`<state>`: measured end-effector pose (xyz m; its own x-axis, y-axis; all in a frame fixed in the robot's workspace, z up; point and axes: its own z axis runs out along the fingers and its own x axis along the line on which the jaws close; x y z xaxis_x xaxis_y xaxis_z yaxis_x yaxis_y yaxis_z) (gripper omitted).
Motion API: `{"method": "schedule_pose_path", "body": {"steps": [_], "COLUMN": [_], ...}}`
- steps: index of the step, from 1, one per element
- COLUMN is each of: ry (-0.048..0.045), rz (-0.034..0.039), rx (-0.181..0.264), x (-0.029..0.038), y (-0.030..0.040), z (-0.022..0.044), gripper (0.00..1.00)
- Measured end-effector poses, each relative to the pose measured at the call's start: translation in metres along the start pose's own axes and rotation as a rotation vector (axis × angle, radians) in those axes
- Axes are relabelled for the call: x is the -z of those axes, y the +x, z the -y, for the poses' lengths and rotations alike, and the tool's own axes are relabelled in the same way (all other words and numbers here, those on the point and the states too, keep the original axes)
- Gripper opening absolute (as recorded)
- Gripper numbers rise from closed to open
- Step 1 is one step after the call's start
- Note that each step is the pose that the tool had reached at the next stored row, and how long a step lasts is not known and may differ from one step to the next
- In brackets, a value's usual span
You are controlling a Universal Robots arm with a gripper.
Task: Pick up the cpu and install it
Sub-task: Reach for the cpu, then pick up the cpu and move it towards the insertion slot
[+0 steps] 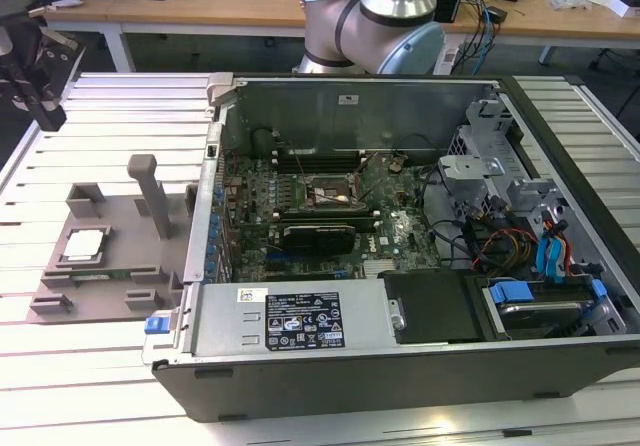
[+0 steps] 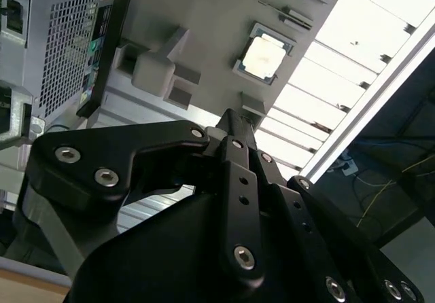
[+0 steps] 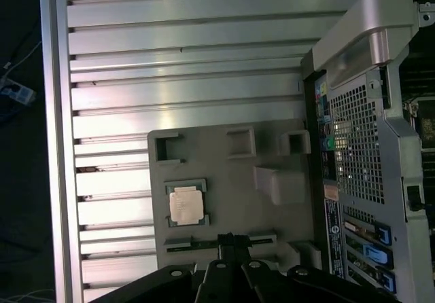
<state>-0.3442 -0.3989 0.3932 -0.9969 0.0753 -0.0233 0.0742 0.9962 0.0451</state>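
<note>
The cpu (image 1: 84, 245), a small square chip with a pale silver top, lies flat in a recess of the grey plastic fixture (image 1: 120, 261) at the exterior view's left. Both wrist views look down on the cpu (image 2: 264, 56) (image 3: 186, 204) seated in the fixture (image 2: 204, 18) (image 3: 224, 174). My gripper (image 2: 231, 118) (image 3: 228, 238) hangs well above the fixture, apart from the chip. Its black fingers meet at the tips with nothing between them. In the exterior view the gripper (image 1: 45, 106) is the dark shape at the far left, above the slatted table.
An open computer case (image 1: 215, 226) lies to the exterior view's right of the fixture, its motherboard socket (image 1: 327, 194) exposed near a long black card (image 1: 318, 234). A tall grey post (image 1: 152, 196) rises from the fixture. The slatted metal table (image 1: 130, 116) surrounds both.
</note>
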Motion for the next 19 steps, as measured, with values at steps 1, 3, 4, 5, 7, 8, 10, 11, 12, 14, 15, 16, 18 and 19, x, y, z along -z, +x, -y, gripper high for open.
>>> {"method": "schedule_pose_path", "body": {"steps": [1,3,4,5,7,8,10,11,12,14,15,16,18,19], "ry": [0.0000,0.0001,0.0001,0.0001,0.0000,0.0001,0.0000,0.0001,0.0000,0.0001,0.0001,0.0001,0.0000,0.0000], "rz": [0.0000,-0.0001,-0.0001,-0.0001,0.0000,0.0000,-0.0001,-0.0001,0.0000,-0.0001,-0.0001,-0.0001,-0.0001,0.0000], "rx": [0.000,0.000,0.000,0.000,0.000,0.000,0.000,0.000,0.000,0.000,0.000,0.000,0.000,0.000], "x": [0.0001,0.0002,0.0003,0.0003,0.0003,0.0003,0.0003,0.0003,0.0003,0.0003,0.0003,0.0003,0.0003,0.0003], "y": [0.0019,0.0062,0.0100,0.0125,0.0157,0.0166,0.0174,0.0175,0.0175,0.0176,0.0178,0.0178,0.0179,0.0179], "z": [0.0001,0.0005,0.0007,0.0009,0.0012,0.0012,0.0013,0.0013,0.0013,0.0013,0.0013,0.0013,0.0013,0.0013], "gripper": [0.11,0.11,0.11,0.11,0.11,0.11,0.11,0.11,0.11,0.11,0.11,0.11,0.11,0.11]}}
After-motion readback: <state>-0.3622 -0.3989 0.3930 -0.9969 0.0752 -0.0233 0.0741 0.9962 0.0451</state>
